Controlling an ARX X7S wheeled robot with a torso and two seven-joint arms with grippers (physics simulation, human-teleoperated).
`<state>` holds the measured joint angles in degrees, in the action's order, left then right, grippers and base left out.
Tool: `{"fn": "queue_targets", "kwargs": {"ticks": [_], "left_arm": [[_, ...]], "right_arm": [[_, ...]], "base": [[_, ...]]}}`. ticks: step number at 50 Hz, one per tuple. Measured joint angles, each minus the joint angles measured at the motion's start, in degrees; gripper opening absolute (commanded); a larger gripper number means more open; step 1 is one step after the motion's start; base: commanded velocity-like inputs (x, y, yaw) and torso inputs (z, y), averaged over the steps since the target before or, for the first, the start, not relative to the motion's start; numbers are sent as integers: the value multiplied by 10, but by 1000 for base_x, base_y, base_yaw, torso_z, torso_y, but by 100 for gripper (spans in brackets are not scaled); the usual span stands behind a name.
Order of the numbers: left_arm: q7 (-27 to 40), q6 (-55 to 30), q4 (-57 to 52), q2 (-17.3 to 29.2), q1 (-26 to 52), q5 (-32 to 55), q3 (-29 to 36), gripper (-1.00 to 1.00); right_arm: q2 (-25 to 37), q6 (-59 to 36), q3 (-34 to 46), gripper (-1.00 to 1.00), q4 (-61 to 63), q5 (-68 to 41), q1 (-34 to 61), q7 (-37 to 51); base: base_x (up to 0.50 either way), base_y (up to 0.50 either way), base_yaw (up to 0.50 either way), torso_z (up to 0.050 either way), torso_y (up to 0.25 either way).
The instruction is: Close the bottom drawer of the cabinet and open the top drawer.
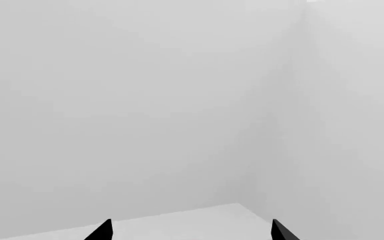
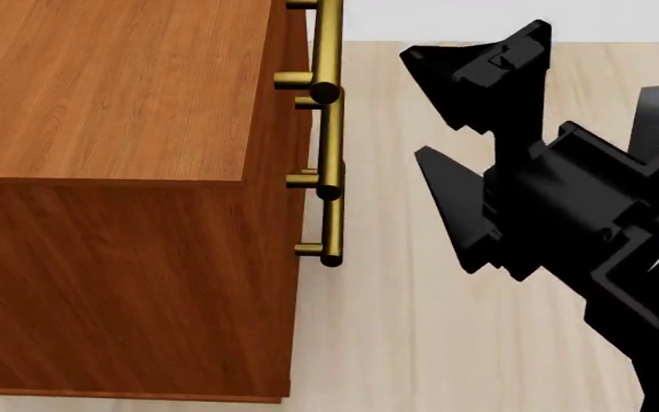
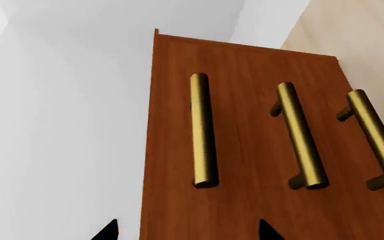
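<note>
The reddish-brown cabinet (image 2: 112,86) fills the left of the head view, seen from above, its front facing right. Three brass bar handles are stacked there: top drawer's (image 2: 326,51), middle, and bottom drawer's (image 2: 332,227). My right gripper (image 2: 412,105) is open and empty, fingers pointed at the front, a short gap away, level with the upper handles. In the right wrist view the gripper (image 3: 186,232) faces the cabinet (image 3: 245,200); the top drawer's handle (image 3: 204,130) lies nearest it, the bottom drawer's handle (image 3: 379,140) farthest. No drawer visibly stands out. My left gripper (image 1: 192,232) is open, facing grey walls.
Pale wood floor (image 2: 421,343) stretches in front of the cabinet and under my right arm. A light grey wall (image 3: 65,125) stands behind the cabinet. The left wrist view shows only a bare grey wall corner (image 1: 245,150).
</note>
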<state>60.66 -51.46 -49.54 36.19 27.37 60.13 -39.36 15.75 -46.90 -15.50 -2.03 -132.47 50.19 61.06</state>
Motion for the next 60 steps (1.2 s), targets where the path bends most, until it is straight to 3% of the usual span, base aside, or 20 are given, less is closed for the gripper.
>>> {"fn": "queue_targets", "kwargs": {"ticks": [35, 60], "left_arm": [[-1, 9, 0, 1, -4, 3, -1, 100], [0, 14, 0, 3, -6, 3, 0, 100]], "right_arm": [[-15, -28, 82, 100, -174, 82, 67, -103], [-26, -39, 113, 100, -202, 88, 116, -124]], "base": [[0, 0, 0, 0, 0], [0, 0, 0, 0, 0]]}}
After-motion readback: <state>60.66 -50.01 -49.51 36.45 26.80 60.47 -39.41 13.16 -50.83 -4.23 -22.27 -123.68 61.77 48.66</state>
